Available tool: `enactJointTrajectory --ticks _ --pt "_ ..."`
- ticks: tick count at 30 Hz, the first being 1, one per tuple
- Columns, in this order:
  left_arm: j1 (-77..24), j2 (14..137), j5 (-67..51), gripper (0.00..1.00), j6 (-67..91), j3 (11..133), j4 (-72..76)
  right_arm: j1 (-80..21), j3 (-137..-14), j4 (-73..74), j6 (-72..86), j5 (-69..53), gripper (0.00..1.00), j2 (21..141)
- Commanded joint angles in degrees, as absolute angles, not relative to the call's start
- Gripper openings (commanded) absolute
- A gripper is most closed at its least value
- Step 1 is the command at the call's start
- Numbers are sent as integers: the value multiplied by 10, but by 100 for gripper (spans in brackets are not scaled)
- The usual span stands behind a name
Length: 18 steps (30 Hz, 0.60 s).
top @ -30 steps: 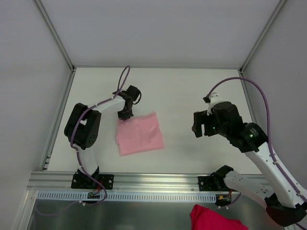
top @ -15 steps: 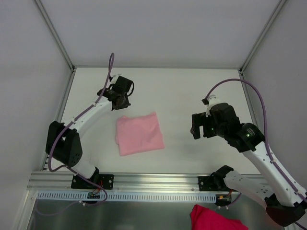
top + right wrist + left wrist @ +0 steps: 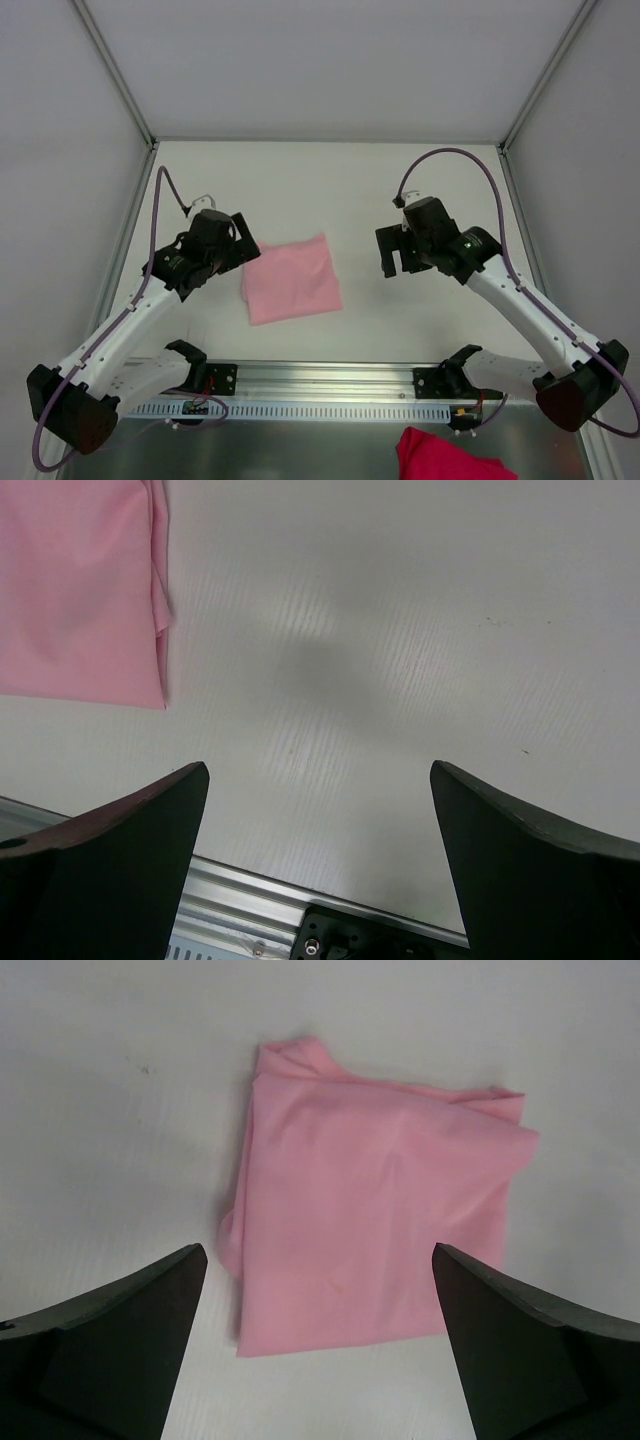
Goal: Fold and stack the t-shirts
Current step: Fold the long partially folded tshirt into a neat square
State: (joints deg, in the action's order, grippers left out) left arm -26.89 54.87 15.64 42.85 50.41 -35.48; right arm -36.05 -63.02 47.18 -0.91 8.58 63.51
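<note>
One pale-pink t-shirt (image 3: 292, 278) lies folded into a rough rectangle on the white table, left of centre. In the left wrist view the t-shirt (image 3: 375, 1220) lies flat just ahead of my left gripper (image 3: 315, 1252), whose jaws are spread wide and hold nothing. From above, the left gripper (image 3: 243, 252) hovers at the shirt's back-left corner. My right gripper (image 3: 397, 265) is open and empty to the right of the shirt, over bare table. The right wrist view shows the right gripper (image 3: 318, 770) and only the t-shirt's edge (image 3: 80, 590) at upper left.
A crumpled darker pink cloth (image 3: 450, 460) lies below the table's front aluminium rail (image 3: 330, 385). Grey enclosure walls and metal frame posts bound the table on the left, right and back. The rail (image 3: 240, 905) and a black arm mount (image 3: 370, 935) show under the right gripper.
The left gripper was shut at the shirt's back-left corner, lifted away, then swung back nearer and opened. The right arm moved left toward the shirt and its jaws widened.
</note>
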Motion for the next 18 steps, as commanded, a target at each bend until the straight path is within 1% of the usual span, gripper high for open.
enactJointTrajectory --ticks 1,4,8,13,18 --pt "-265 511 133 99 478 453 -380 -363 -657 443 -7 95 100 649" --pt "-265 462 179 99 506 438 -427 -362 -650 440 -2 115 100 643" --pt "-265 449 206 99 499 443 -449 -356 -654 454 -8 120 100 644" --pt "-262 456 204 99 505 421 -434 -342 -657 461 -17 114 100 641" --pt "-239 447 206 99 512 403 -437 -328 -656 471 -23 119 100 631"
